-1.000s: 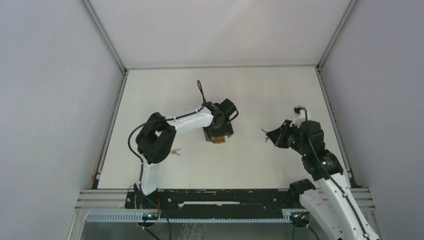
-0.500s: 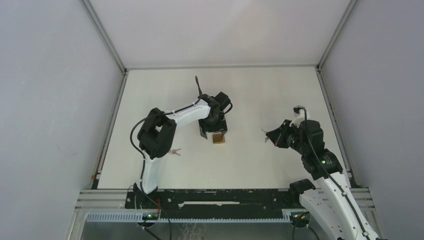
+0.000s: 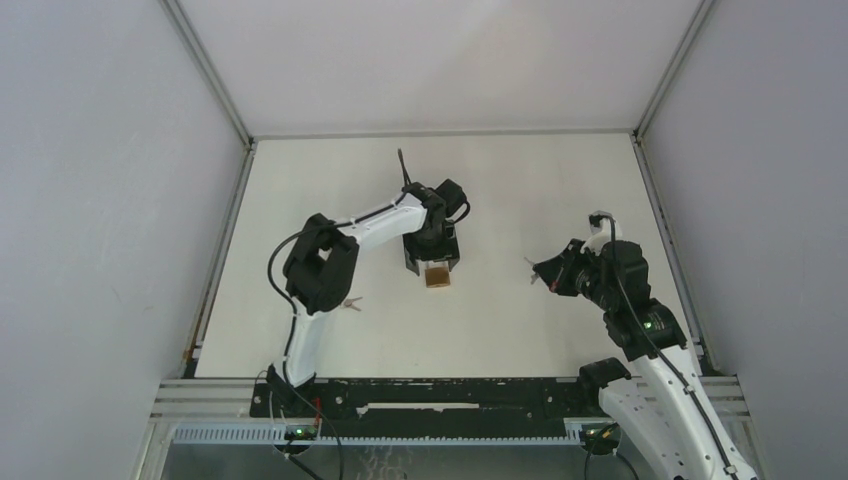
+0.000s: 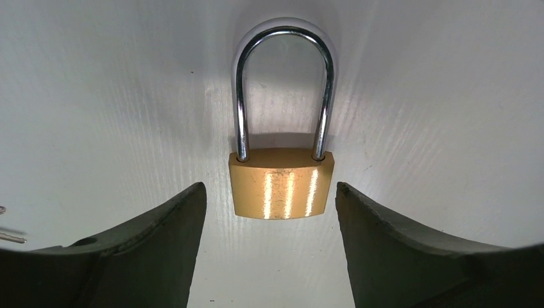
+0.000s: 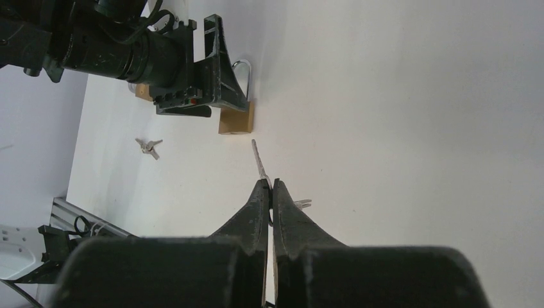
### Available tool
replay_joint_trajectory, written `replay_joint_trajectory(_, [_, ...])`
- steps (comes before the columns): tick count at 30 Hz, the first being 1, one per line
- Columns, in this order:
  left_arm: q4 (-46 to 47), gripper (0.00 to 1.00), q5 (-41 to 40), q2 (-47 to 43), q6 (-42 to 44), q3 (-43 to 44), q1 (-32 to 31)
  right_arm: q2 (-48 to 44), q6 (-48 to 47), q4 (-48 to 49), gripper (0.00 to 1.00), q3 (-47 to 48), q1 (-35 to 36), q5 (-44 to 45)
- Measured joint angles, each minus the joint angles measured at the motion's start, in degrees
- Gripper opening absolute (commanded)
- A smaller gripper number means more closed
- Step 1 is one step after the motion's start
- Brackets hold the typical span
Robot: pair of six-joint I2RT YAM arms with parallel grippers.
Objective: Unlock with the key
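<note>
A brass padlock (image 4: 282, 185) with a steel shackle (image 4: 284, 83) lies flat on the white table; it also shows in the top view (image 3: 436, 277) and the right wrist view (image 5: 236, 120). My left gripper (image 3: 432, 262) hovers over it, open, its fingers (image 4: 160, 244) apart on either side of the brass body without touching. My right gripper (image 5: 269, 186) is shut on a key (image 5: 259, 162), whose blade sticks out past the fingertips toward the padlock. In the top view the right gripper (image 3: 545, 270) is to the right of the padlock, well apart from it.
A small bunch of spare keys (image 3: 349, 303) lies on the table left of the padlock, also seen in the right wrist view (image 5: 148, 146). Grey walls enclose the white table (image 3: 520, 190) at left, right and back.
My left gripper has moved only slightly, turning a little over the padlock, and the brass body still shows in front of it. The right arm has stayed still with the key.
</note>
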Motion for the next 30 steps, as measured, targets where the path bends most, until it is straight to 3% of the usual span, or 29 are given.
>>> replay_joint_trajectory(30, [-5.64, 0.69, 0.37, 6.36, 0.11, 5.44, -2.05, -0.02, 0.02, 0.52, 0.00, -1.86, -1.29, -0.92])
